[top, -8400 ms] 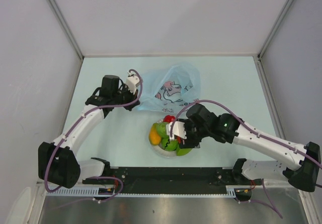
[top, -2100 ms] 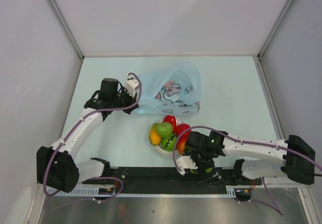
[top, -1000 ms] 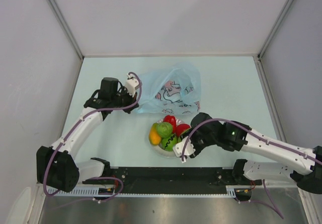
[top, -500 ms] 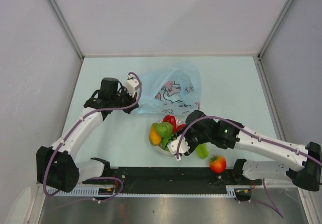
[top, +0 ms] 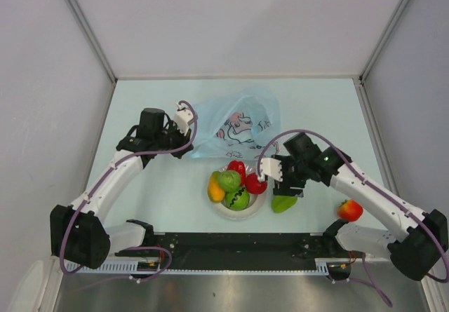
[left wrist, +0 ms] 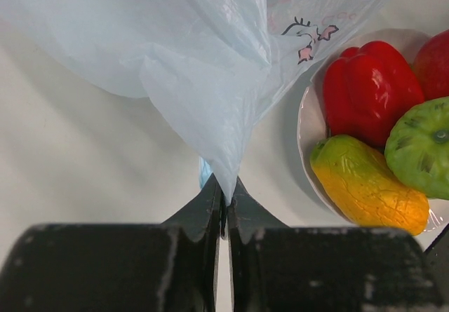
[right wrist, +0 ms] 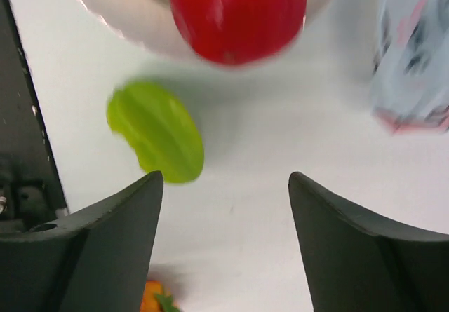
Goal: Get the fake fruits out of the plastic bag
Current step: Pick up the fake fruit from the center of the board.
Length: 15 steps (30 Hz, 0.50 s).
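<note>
The light-blue plastic bag (top: 238, 119) lies at the back of the table, and my left gripper (top: 184, 119) is shut on a pinched fold of its edge (left wrist: 224, 186). In front of the bag a white plate (top: 257, 203) holds several fake fruits, among them a red pepper (left wrist: 365, 91), a yellow-green mango (left wrist: 368, 182) and a round red fruit (right wrist: 238, 14). A light-green fruit (top: 284, 203) lies on the table right of the plate. A red-orange fruit (top: 349, 209) lies further right. My right gripper (right wrist: 224, 179) hovers open and empty just right of the plate (top: 279, 179).
The black base rail (top: 231, 245) runs along the near edge. White walls close in the table at the back and both sides. In the right wrist view the bag's printed corner (right wrist: 414, 59) is at the right and the red-orange fruit (right wrist: 151, 299) peeks in at the bottom.
My right gripper has pulled back from the plate's near side toward the right and opened wider. The red-orange fruit has rolled right across the table. The left arm has stayed put.
</note>
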Tool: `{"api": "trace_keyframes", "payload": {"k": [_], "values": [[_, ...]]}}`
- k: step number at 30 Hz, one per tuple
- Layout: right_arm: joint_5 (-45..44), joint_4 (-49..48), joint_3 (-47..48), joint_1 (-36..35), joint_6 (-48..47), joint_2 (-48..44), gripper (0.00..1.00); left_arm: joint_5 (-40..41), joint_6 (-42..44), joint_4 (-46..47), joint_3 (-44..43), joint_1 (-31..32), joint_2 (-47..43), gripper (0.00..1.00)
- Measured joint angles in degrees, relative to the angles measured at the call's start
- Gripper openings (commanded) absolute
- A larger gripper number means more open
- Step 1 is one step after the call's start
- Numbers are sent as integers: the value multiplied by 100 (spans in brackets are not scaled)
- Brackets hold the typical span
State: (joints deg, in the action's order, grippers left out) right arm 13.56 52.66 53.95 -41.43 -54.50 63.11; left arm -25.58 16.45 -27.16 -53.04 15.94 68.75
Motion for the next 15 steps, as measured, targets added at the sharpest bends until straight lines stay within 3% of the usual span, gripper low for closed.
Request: {"api": "trace_keyframes", "payload": {"k": [4, 6, 15], "values": [[297, 439, -146, 984, -476, 146, 93, 39, 28, -50, -4, 0, 28, 15], [459, 623, -192, 1097, -798, 160, 100, 79, 70, -107, -28, 0, 83, 15], [1115, 616, -310, 1091, -1657, 1322, 100, 358, 356, -431, -201, -11, 210, 15]]}}
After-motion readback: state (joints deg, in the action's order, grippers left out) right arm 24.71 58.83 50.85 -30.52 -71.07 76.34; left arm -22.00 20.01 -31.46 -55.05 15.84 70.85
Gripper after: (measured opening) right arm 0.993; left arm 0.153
